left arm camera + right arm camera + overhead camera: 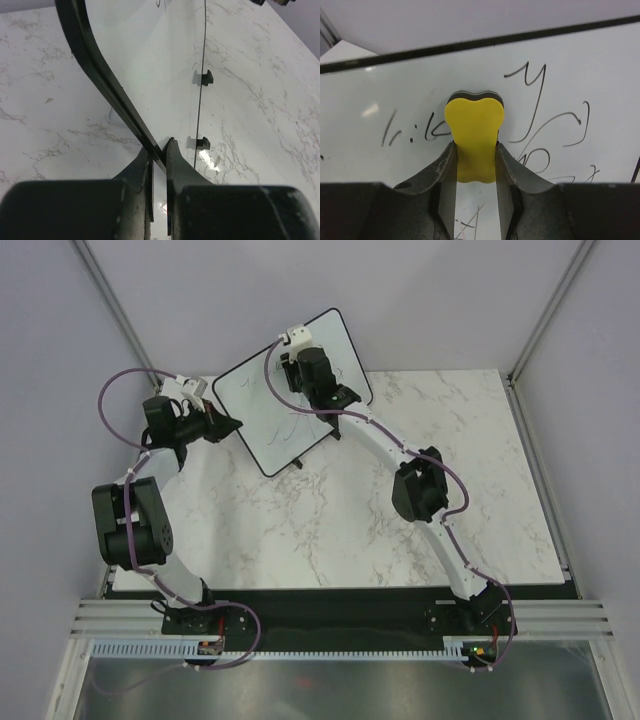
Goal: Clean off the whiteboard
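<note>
The whiteboard [275,405] stands tilted on the marble table at the back, with black scribbles [540,115] across its glossy face. My left gripper [228,426] is shut on the board's black-rimmed left edge [95,70], one finger on each side. Over the board's upper middle part, my right gripper [335,397] is shut on a yellow eraser [474,135]. The eraser's dark pad faces the board among the scribbles; contact cannot be told. Two small black feet [204,78] show under the board in the left wrist view.
The white marble tabletop [330,520] spreads in front of the board. Grey walls and metal posts [110,300] close in the back and sides. The arm bases sit on a black strip [330,615] at the near edge.
</note>
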Controlling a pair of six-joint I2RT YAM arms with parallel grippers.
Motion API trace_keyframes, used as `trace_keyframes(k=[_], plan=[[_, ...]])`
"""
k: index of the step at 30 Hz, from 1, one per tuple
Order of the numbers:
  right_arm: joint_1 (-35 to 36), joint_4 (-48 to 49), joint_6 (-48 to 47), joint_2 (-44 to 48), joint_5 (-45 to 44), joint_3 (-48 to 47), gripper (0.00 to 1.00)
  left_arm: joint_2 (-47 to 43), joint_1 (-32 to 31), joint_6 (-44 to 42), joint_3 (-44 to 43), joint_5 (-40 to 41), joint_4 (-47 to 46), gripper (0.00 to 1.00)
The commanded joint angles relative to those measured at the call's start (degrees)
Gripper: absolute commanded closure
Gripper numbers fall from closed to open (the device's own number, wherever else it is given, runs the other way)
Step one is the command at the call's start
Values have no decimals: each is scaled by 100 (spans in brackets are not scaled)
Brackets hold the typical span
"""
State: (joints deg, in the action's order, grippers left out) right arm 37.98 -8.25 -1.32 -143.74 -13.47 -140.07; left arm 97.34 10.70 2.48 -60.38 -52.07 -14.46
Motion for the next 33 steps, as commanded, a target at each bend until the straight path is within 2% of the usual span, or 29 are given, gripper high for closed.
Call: trace_keyframes(k=[1,6,11,17,21,27,33], plan=[[245,517,-236,-163,-208,-319,100,-268,-235,-2348,281,575,75,98],[631,535,-842,39,-147,-135,100,-409,-393,-2621,387,725,84,98],[851,544,-387,127,433,128,100,-409,-393,-2393,272,699,75,98],[1185,623,-334,-22,811,112,100,-418,-455,-2375,272,760,66,98],[1186,641,-316,57,680,155,100,-426,-455,-2384,281,778,57,98],[686,561,44,92,460,252,100,-444,-446,-2375,272,743,66,98],[-158,509,570,-110,327,-46,100,-453,-455,-2428,281,742,84,98]])
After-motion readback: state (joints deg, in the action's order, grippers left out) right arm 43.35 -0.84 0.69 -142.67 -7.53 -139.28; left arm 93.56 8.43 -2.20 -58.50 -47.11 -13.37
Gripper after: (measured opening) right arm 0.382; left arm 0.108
